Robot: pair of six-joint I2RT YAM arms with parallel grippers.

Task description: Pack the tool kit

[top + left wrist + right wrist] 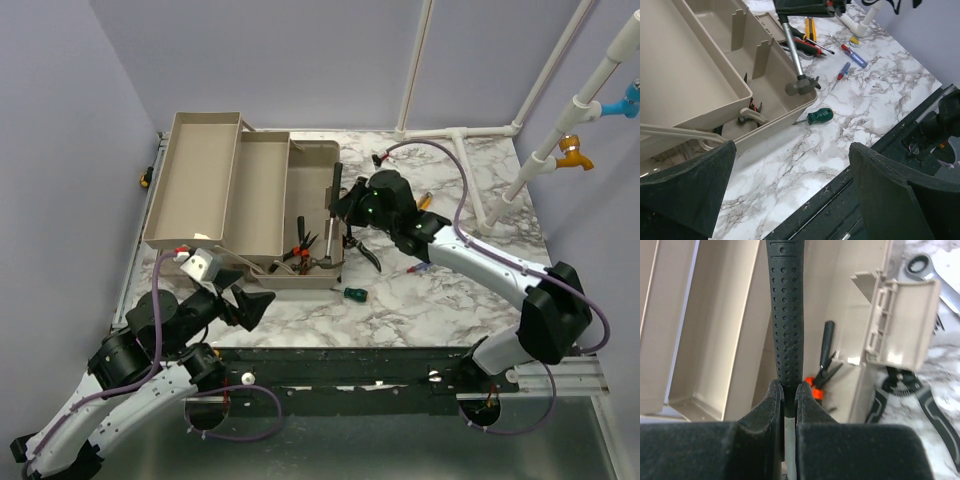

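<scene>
Right gripper (788, 390): its fingers are pinching the hammer (787, 315) where the black dimpled rubber grip meets the steel shaft.
Hammer: it is hanging over the box's near right corner, its grey metal head level with the beige plastic wall.
Toolbox (200, 180): it is lying open on the marbled table (450, 290), with its stepped rectangular trays fanned leftward.
Left gripper (790, 200): it is hovering by the box's front, its matte wedge-shaped fingers spread wide and holding nothing.
Green-handled screwdriver (820, 115): it is lying on the table just outside the box.
</scene>
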